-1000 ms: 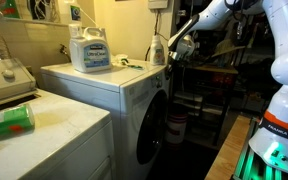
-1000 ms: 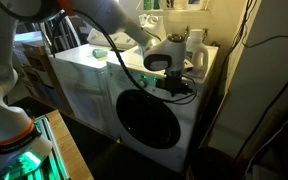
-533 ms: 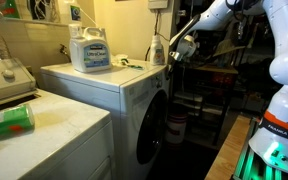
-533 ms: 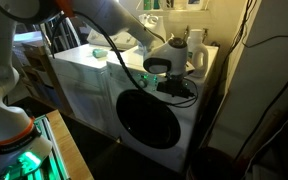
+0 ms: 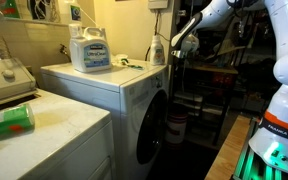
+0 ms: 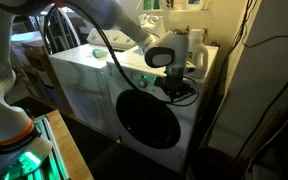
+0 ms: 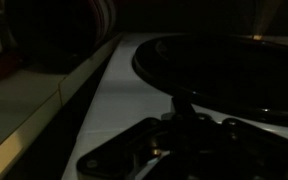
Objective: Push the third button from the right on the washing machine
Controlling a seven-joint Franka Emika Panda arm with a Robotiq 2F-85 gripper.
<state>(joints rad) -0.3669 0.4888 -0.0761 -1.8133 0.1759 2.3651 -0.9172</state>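
Left to right, in an exterior view, we see a green cylindrical container (image 5: 6, 122) lying on its side on the flat top of a low white appliance (image 5: 74, 125). Just beside that appliance stands the white boxy front-loading washing machine (image 5: 119, 95), with its large round dark porthole door (image 5: 154, 128) in the front face. A pale plastic detergent jug with a blue label (image 5: 89, 48) stands upright on the back of the machine's top. A smaller pale bottle (image 5: 157, 50) stands upright near the front corner. To the right of that corner the dark gripper (image 5: 179, 45) hangs at the level of the machine's top edge, carried by the white robot arm (image 5: 212, 14).

In the opposite exterior view the washing machine (image 6: 89, 80) fills the middle of the scene. The gripper (image 6: 176, 90) points down in front of the upper front panel, just above the right part of the porthole door (image 6: 149, 118). We cannot tell whether it touches the panel, and no single button can be made out.

In the dim wrist view the gripper (image 7: 180, 103) rises from the lower edge. Its jaws seem to meet in one dark tip, holding nothing. The white front face lies beneath it, and the rim of the porthole door (image 7: 224, 70) curves to its right.
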